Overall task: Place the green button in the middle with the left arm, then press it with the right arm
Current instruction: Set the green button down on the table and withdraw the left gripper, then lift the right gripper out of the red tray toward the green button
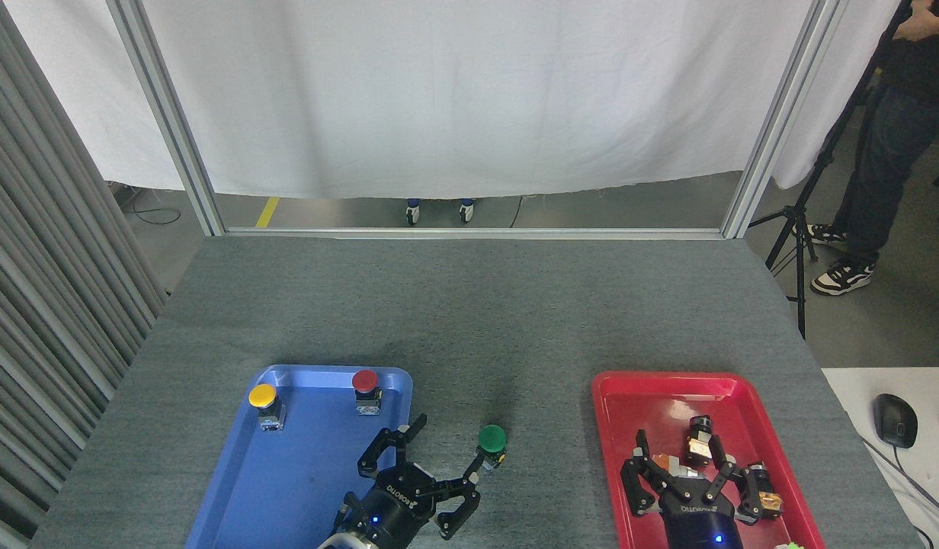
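Holding yellow button, red button: blue tray; left hand wide; right hand seemingly spread.

Both pincers black, two-fingered, white lettering, blue light: left pincer, right pincer.

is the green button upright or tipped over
Upright. The green button stands on the grey tabletop between the trays, cap on top of its base, with one finger of the open left gripper beside it.
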